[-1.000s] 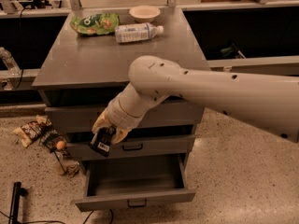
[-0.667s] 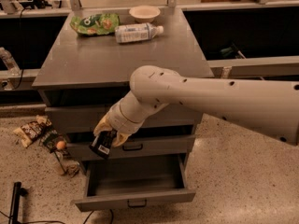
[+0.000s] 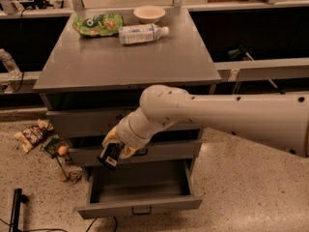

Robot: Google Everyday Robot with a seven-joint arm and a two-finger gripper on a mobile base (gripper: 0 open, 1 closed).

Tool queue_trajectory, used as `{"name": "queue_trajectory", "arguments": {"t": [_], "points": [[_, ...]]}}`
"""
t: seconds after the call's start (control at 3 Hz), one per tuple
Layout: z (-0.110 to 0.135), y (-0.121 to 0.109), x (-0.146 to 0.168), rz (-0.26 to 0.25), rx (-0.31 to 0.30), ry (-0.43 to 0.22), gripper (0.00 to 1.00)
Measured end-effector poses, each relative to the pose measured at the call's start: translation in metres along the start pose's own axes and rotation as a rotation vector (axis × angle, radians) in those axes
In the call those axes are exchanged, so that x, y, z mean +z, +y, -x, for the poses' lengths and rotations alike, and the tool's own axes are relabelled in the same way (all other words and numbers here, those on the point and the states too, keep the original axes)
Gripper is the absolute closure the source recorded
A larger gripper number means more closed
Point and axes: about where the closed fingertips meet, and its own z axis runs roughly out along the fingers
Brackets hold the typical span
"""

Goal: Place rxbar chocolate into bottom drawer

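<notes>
My gripper (image 3: 114,151) is shut on the rxbar chocolate (image 3: 110,155), a small black-wrapped bar with a pale label patch. It hangs in front of the middle drawer, just above the left rear part of the open bottom drawer (image 3: 140,204). The bottom drawer is pulled out, a deep grey box with a small dark handle (image 3: 141,210) on its front; its inside looks bare. My white arm (image 3: 217,115) reaches in from the right.
On the grey cabinet top (image 3: 125,57) lie a green snack bag (image 3: 98,24), a white-labelled bottle (image 3: 142,33) and a pale bowl (image 3: 149,13). Snack wrappers and small items (image 3: 46,139) litter the floor left of the cabinet. A dark stand (image 3: 17,207) is at bottom left.
The gripper with the bar has moved slightly right and down toward the open bottom drawer. The drawer has stayed open.
</notes>
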Motion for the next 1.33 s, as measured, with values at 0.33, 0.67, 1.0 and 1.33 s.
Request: {"name": "queue_trajectory", "arguments": {"t": [0.33, 0.67, 1.0, 1.33], "points": [[-0.005, 0.041, 0.040, -0.022, 0.013, 0.035, 1.00], [-0.032, 0.087, 0.091, -0.028, 0.000, 0.042, 1.00], [-0.052, 0.125, 0.131, 0.006, 0.040, 0.020, 1.00], [-0.050, 0.130, 0.136, 0.010, 0.050, 0.011, 1.00]]}}
